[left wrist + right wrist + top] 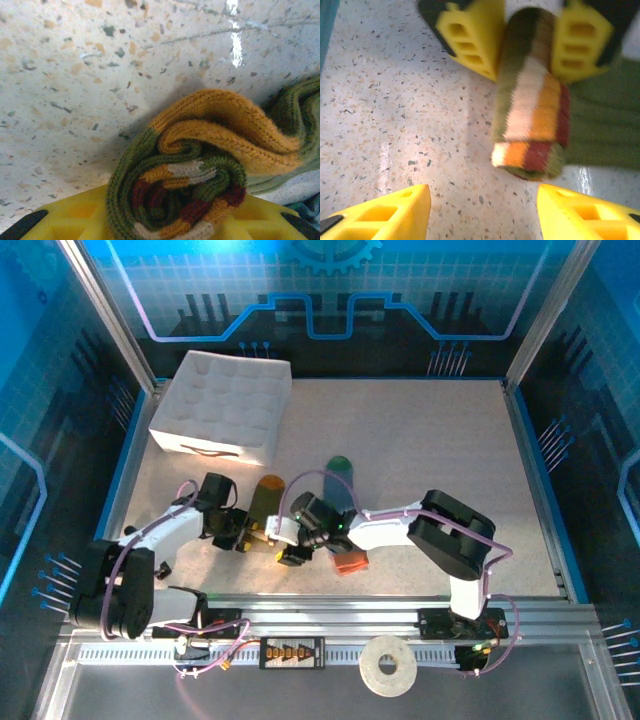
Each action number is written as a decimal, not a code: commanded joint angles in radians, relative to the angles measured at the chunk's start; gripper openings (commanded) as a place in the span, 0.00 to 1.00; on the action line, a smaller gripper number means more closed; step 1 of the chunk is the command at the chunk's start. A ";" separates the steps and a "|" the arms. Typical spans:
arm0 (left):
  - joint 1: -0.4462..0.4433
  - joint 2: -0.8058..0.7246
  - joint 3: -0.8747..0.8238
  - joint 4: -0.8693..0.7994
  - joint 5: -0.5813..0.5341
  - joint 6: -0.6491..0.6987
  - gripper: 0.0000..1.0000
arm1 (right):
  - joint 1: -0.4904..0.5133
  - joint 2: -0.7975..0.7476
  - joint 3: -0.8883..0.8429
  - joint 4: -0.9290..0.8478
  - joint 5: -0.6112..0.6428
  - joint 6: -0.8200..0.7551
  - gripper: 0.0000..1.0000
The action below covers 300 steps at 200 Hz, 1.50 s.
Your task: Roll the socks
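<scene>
From above, my left tool [250, 533] and right tool [293, 543] meet low in the left part of the table [430, 440] at the olive sock [266, 496]. The blue sock [340, 478] lies just right of it. With one tool gripping, I judge the roll could spring loose. In the left wrist view the roll sits low centre between my yellow fingers [65, 222], mustard knit folded over it. In the right wrist view my left tool is clamped on the roll at the top, while my right fingers [390, 212] stand wide apart at the bottom, holding nothing.
</scene>
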 commanded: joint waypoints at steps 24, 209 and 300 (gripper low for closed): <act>-0.015 0.072 -0.019 -0.159 -0.044 0.032 0.40 | 0.113 0.035 0.016 0.232 0.413 -0.287 0.59; 0.023 -0.122 0.121 -0.249 0.003 0.007 0.65 | 0.007 0.210 0.175 -0.161 0.179 0.003 0.06; 0.095 -0.181 0.065 -0.101 0.041 0.022 0.72 | -0.085 0.271 0.282 -0.308 -0.068 0.142 0.05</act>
